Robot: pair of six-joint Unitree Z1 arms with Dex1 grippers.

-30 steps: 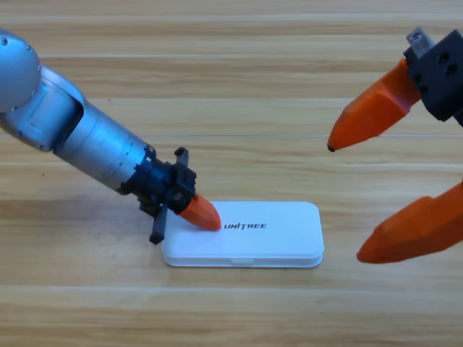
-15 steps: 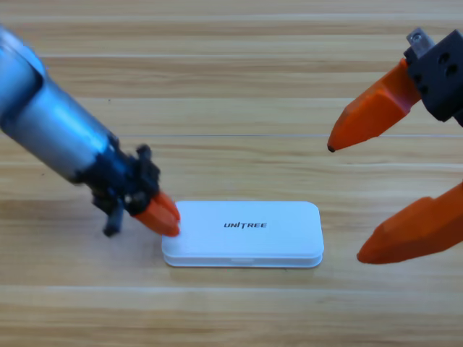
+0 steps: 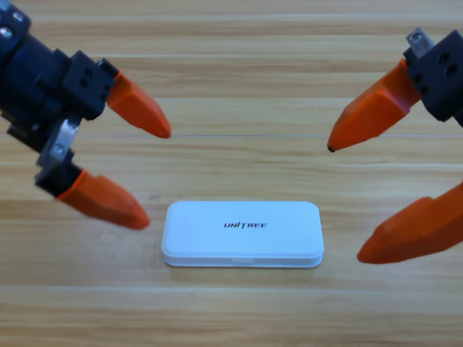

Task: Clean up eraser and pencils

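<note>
With the white case shut and lying flat, long axis left-right, no eraser or pencils show; probably inside. Left gripper is up-left of it, jaws wide apart, holding nothing. Right gripper likewise, parked at right edge. Left looks nearer. Lid reads "UNITREE".
</note>
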